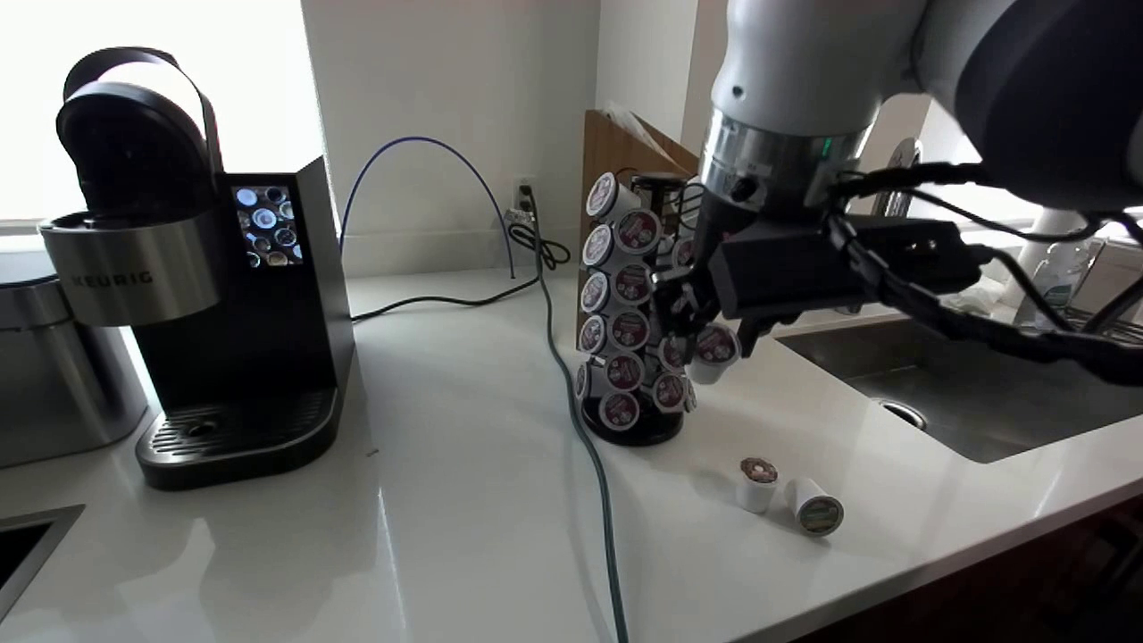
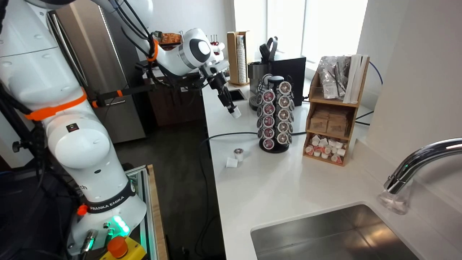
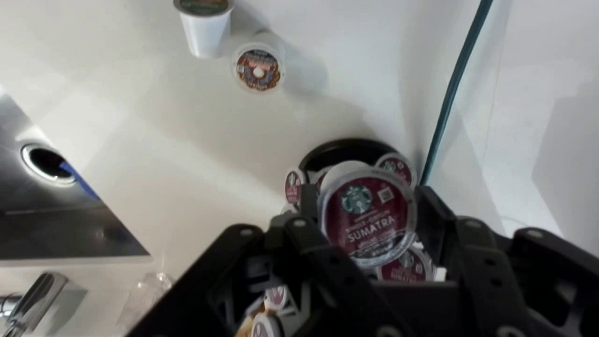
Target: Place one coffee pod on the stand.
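Starbucks Sumatra coffee pod is hanging above the bench, lower right of centre in the wrist view; the fingers (spanning just its width) are gripping it, the pod carousel showing behind.

A white robot arm wears orange straps, black cables and a silver collar; green lights glow below its "FRANKA EMIKA" band; grey studs dot the black jaws.
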